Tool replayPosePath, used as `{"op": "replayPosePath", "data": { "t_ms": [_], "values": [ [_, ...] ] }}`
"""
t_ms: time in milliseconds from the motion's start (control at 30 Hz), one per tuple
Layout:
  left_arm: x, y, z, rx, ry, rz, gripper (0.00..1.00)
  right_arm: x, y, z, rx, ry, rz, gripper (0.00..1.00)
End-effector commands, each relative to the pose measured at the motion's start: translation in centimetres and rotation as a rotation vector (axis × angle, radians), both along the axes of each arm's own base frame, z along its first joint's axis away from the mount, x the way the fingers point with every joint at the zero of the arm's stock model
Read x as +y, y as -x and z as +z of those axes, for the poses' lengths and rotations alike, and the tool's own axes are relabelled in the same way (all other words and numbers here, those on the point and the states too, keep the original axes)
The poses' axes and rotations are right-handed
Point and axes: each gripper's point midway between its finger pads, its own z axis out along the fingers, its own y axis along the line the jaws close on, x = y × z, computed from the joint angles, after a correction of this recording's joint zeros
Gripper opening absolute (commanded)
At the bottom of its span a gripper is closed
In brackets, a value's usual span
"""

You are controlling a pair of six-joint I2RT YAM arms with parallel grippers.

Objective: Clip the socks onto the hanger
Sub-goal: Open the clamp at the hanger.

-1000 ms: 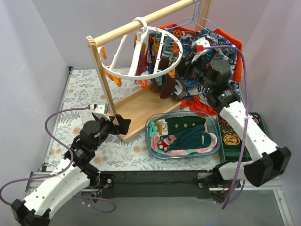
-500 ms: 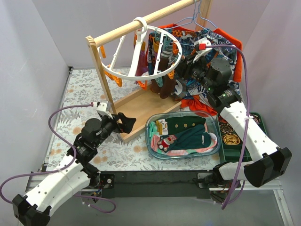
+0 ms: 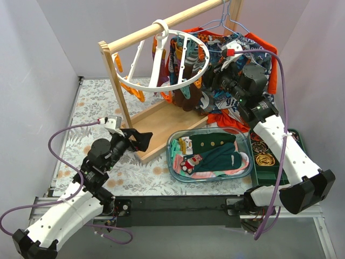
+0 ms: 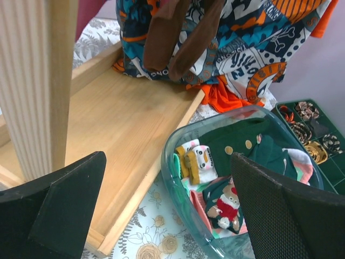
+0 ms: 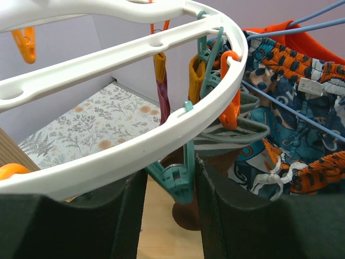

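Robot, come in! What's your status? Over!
Left end effector open, empty. Right end effector astride teal plastic peg on white plastic ring hanger, grip unclear. Dotted dark green sock in clear tub.

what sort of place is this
Probably a robot lab's mock laundry corner: a white ring-shaped plastic peg hanger on a wooden rail, a clear plastic tub of socks, and plain pale booth walls.
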Motion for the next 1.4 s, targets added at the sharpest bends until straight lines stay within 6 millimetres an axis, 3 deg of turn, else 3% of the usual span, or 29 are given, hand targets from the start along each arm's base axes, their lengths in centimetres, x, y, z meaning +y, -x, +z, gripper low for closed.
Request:
{"op": "replayPosePath", "data": {
  "t_ms": [0, 133, 733, 1367],
  "values": [
    [0.9, -0.2, 0.0, -0.016, -0.016, 0.039, 0.98, -0.2, -0.2, 3.3, -0.091, -0.031, -0.017, 0.48],
    [1.1, -0.2, 0.0, -0.013, -0.021, 0.046, 0.98, -0.2, -0.2, 3.5, -0.101, -0.039, -0.022, 0.55],
    [1.2, -0.2, 0.1, -0.012, -0.019, 0.056, 0.97, -0.3, 0.4, 4.9, -0.235, -0.013, -0.002, 0.73],
    [1.3, -0.1, 0.1, -0.013, -0.020, 0.052, 0.97, -0.3, -0.1, 4.7, -0.303, 0.016, 0.054, 0.71]
  ]
}}
